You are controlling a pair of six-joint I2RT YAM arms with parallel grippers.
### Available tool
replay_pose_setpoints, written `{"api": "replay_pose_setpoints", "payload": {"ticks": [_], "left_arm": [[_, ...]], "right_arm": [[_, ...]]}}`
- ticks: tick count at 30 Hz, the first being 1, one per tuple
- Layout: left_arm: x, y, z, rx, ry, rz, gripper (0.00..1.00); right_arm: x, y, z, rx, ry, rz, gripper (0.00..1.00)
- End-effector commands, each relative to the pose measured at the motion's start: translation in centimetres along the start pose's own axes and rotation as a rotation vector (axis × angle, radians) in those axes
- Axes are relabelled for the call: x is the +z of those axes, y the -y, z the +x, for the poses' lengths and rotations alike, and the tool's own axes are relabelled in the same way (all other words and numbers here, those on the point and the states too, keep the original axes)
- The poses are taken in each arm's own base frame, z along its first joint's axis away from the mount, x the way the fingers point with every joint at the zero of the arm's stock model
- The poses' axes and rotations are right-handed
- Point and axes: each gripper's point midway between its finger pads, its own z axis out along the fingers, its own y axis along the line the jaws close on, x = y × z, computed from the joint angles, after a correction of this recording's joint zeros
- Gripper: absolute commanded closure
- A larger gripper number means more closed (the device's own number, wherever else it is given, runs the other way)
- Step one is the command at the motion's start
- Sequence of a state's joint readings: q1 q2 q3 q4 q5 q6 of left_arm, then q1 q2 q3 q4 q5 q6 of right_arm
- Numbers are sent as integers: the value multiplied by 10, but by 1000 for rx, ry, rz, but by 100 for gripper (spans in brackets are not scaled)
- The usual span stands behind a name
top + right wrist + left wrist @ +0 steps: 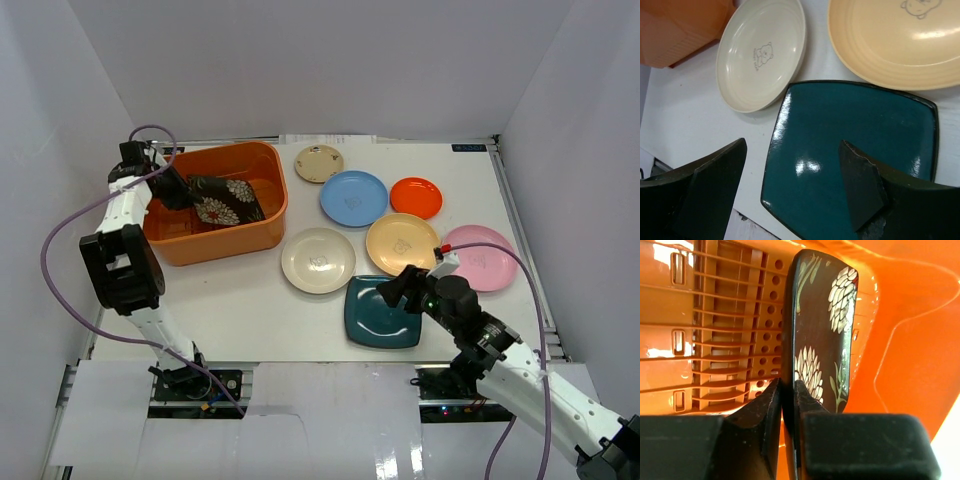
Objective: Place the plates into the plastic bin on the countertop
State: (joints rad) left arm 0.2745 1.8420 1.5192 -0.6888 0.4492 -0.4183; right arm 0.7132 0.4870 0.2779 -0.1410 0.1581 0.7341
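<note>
Left gripper (787, 390) pinches black floral square plate (820, 340) edgewise inside orange plastic bin (715, 315), for release. Right gripper (792, 147) spread astride dark teal square plate (860, 115) edge, to pinch.

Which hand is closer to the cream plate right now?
Right. The right hand hovers open over the dark teal plate, at its edge next to the cream plate. The left hand is farther off, inside the orange bin, gripping the black floral plate.

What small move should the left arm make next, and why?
Probably open the left gripper to let go: it is shut on the edge of the black floral plate, and the plate is already well inside the plastic bin, close to its slotted bottom.
</note>
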Motion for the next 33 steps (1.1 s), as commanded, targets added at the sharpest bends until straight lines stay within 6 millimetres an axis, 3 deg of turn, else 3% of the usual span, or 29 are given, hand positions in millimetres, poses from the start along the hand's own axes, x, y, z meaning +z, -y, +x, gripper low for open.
{"api": "replay_pose_setpoints", "payload": {"ticks": [1, 3, 5, 6, 11, 14, 19, 21, 22, 24, 25, 27, 31, 33], "left_arm": [[-26, 27, -21, 54, 101, 69, 74], [-22, 16, -15, 44, 108, 36, 67], [-22, 10, -14, 40, 124, 9, 52], [-25, 10, -15, 41, 140, 6, 36], [-48, 25, -29, 36, 240, 25, 2], [-61, 40, -33, 33, 292, 83, 2], [-110, 82, -35, 93, 444, 192, 2], [-121, 93, -30, 106, 471, 240, 2], [-137, 103, -26, 126, 503, 273, 2], [-142, 115, -9, 153, 496, 331, 2], [-154, 128, 2, 183, 509, 369, 2], [-155, 137, 22, 213, 485, 404, 2], [-157, 166, 87, 312, 338, 555, 2], [-150, 163, 116, 330, 250, 598, 2]], "right_arm": [[-5, 23, -7, 36, 57, 118, 21], [-9, 34, -5, 33, 56, 167, 20], [-13, 49, -8, 39, 83, 246, 21], [-16, 59, -8, 34, 96, 290, 21], [-23, 85, 5, 53, 98, 380, 23], [-24, 93, 16, 59, 58, 419, 23], [-24, 102, 34, 77, -12, 458, 22], [-23, 103, 43, 87, -48, 460, 22], [-22, 103, 46, 104, -55, 459, 22], [-22, 105, 60, 126, -101, 457, 23], [-22, 106, 65, 147, -116, 454, 26], [-22, 104, 80, 166, -168, 426, 28], [-23, 96, 99, 235, -236, 370, 38], [-23, 87, 108, 271, -277, 323, 40]]}}
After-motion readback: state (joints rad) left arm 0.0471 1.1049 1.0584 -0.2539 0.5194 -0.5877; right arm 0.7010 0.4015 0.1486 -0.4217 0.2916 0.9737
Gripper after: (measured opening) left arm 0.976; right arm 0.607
